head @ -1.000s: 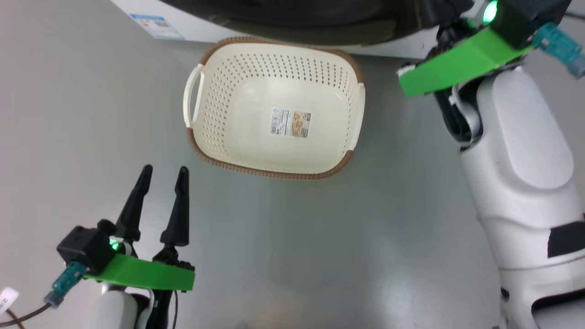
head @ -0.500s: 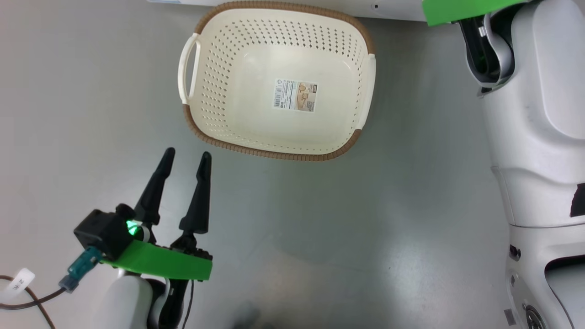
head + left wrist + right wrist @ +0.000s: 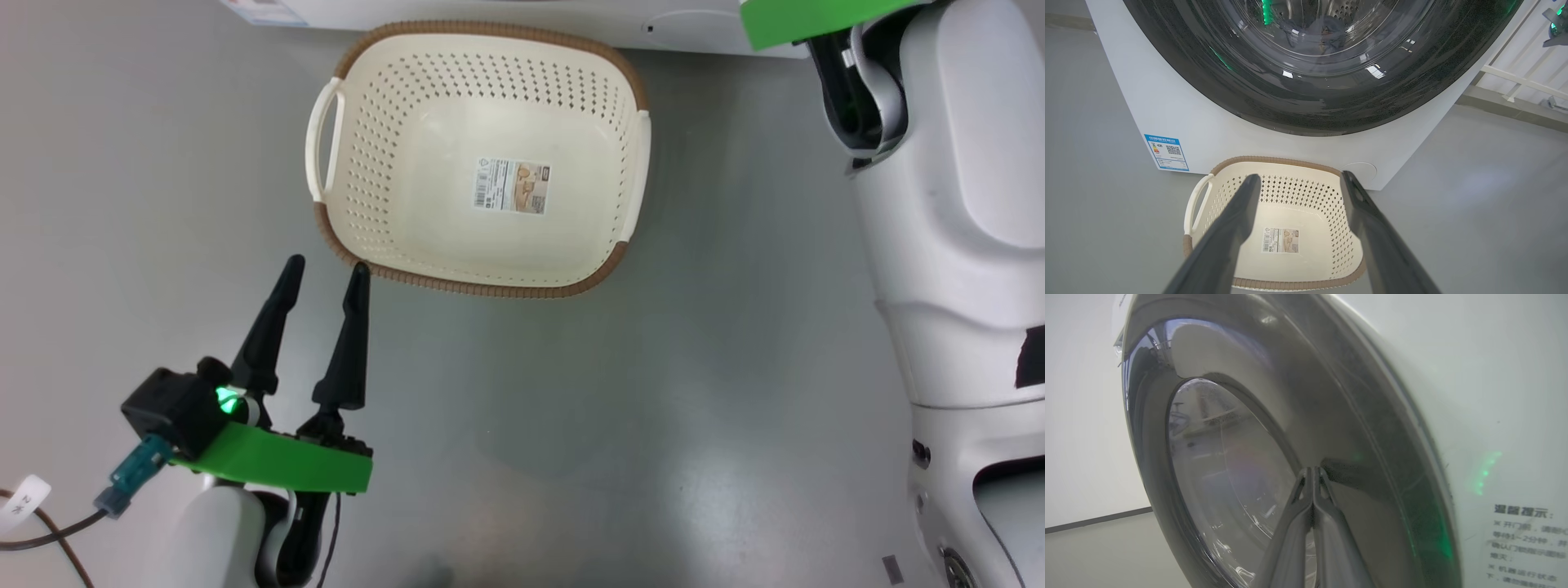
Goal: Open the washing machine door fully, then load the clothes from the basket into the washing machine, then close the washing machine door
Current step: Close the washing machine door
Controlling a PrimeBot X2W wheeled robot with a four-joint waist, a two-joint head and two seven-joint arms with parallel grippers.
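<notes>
Grey floor (image 3: 612, 425), cream perforated basket (image 3: 384, 122), left gripper (image 3: 326, 265) spread, right gripper (image 3: 1311, 470) closed, seemingly touching black door (image 3: 1306, 400)

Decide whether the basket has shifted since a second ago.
No. The basket lies just as before below the blue sticker on the washing machine; only the camera moved.

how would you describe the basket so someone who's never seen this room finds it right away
Find the big white washing machine with its glossy black round door. On the grey floor just in front of it sits the basket, a rounded-rectangle tub. Unlike the smooth white machine behind, it is cream and full of holes, with a brown woven-look rim and a label sticker on its bottom.
</notes>
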